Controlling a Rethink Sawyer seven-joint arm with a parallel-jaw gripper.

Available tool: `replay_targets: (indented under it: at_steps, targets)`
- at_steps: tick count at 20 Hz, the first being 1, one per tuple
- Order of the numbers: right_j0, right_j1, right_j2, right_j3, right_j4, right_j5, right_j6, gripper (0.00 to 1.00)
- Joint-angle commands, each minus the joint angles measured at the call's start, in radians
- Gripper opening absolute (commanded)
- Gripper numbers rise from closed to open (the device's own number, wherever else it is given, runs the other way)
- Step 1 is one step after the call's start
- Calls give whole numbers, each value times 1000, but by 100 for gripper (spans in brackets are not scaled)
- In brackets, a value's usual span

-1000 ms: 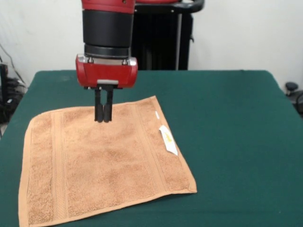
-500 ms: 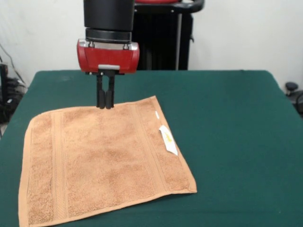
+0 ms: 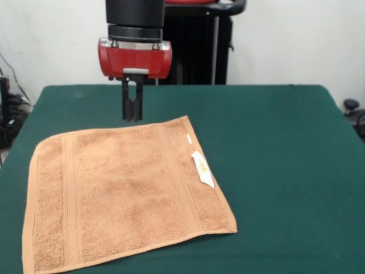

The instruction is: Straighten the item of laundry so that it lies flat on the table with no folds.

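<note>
The orange-brown terry towel (image 3: 122,191) lies spread out flat on the dark green table (image 3: 274,148), at the near left. Woven border bands run along two sides. A small white label (image 3: 202,169) sticks out near its right edge. My gripper (image 3: 133,118) hangs from the red and black arm above the towel's far edge. Its black fingers (image 3: 129,108) are pressed together and hold nothing. It is clear of the cloth.
The black pedestal (image 3: 194,45) stands behind the table's far edge. Bare green cloth stretches to the right of the towel. The towel's near left corner runs close to the table's front left edge.
My gripper has risen off the towel and moved back toward the far edge, staying shut. The towel has not moved.
</note>
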Motion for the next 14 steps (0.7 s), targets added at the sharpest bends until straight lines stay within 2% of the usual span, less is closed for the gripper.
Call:
replay_targets:
  at_steps: [1, 14]
  targets:
    - [34, 6, 9, 122, 48, 115, 115, 0]
    - [48, 9, -4, 108, 65, 141, 104, 0]
